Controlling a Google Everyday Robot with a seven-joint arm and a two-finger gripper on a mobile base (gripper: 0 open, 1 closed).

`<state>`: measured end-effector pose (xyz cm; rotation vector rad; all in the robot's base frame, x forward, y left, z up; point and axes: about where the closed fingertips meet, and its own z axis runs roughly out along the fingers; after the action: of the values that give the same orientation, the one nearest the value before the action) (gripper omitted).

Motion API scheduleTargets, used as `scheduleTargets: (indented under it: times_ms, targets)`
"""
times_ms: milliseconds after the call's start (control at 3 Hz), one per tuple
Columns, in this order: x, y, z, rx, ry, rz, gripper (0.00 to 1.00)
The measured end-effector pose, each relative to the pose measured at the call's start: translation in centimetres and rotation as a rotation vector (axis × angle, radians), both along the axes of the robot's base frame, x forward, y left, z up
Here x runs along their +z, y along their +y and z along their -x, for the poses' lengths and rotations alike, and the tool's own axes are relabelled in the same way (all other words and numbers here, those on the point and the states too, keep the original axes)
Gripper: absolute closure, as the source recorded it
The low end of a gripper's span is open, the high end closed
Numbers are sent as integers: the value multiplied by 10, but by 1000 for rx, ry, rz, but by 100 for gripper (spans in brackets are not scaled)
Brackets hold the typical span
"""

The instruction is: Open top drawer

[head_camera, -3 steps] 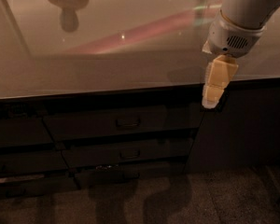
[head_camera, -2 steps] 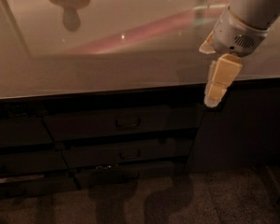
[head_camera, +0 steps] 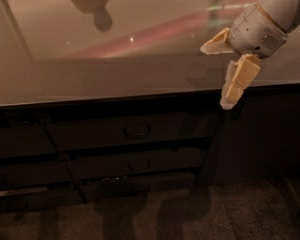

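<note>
Dark shut top drawer (head_camera: pixel 102 132), hand (head_camera: pixel 214 77) above

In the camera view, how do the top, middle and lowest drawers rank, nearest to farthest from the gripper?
The open gripper hangs over the front edge of the counter, right.
1. top drawer, directly under the counter, lower left.
2. middle drawer, one row down.
3. lowest drawer, by the floor.

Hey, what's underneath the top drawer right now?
Below the top drawer sit two shorter drawers, then floor. Its front is shut, hiding the inside. The gripper hangs open over the counter edge, far right.
</note>
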<state>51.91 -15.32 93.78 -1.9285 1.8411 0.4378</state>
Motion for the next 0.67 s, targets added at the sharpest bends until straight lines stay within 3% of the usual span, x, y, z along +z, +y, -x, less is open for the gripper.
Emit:
scheduleTargets:
  times_ms: [667]
  targets:
    - [-17, 13, 10, 36, -1, -13, 0]
